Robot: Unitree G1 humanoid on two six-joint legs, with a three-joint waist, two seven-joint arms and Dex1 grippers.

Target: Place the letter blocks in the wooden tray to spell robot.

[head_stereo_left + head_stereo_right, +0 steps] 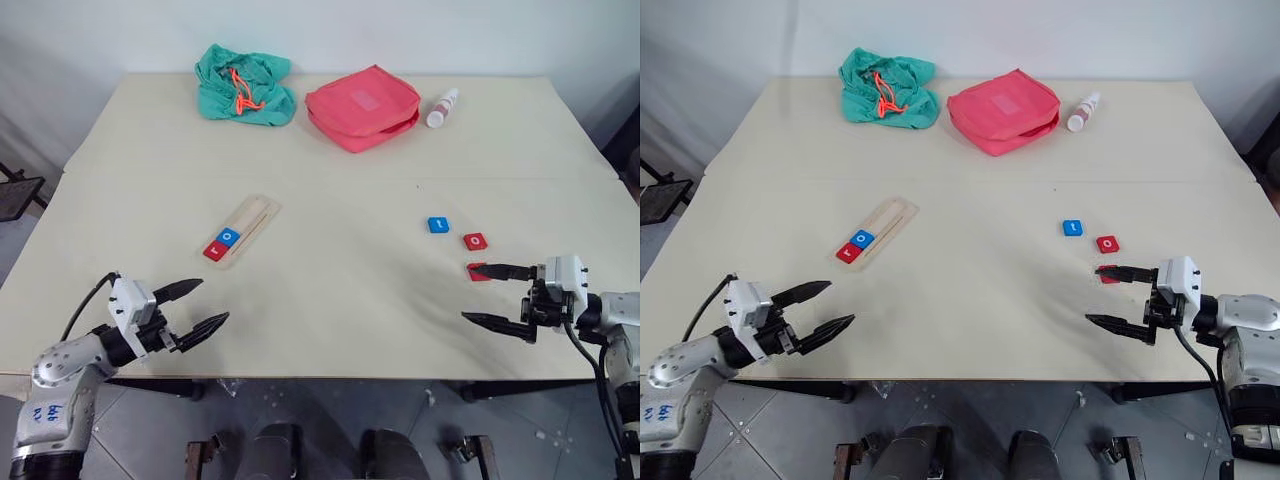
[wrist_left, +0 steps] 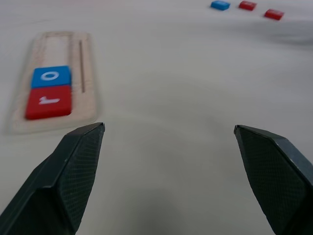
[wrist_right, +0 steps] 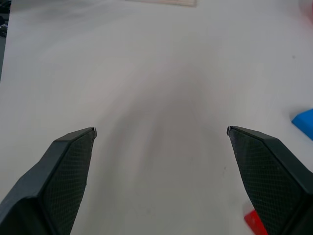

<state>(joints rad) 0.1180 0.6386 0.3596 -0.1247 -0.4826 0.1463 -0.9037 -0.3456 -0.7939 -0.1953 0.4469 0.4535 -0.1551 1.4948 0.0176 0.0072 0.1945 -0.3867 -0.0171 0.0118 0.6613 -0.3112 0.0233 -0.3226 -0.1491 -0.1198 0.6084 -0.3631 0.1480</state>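
The wooden tray (image 1: 250, 220) lies left of the table's centre, with a red "r" block (image 1: 214, 251) at its near end and a blue "o" block (image 1: 228, 238) right behind it. Three letter blocks lie loose on the right: a blue "t" (image 1: 438, 224), a red one (image 1: 475, 241), and another red one (image 1: 478, 272) partly under my right gripper's far finger. My right gripper (image 1: 468, 292) is open just above the table with nothing between its fingers. My left gripper (image 1: 213, 301) hovers open and empty near the front edge, short of the tray (image 2: 58, 49).
At the back of the table sit a teal cloth bag (image 1: 243, 85), a red pouch (image 1: 362, 105) and a small white bottle (image 1: 442, 108). The table's front edge runs just below both grippers.
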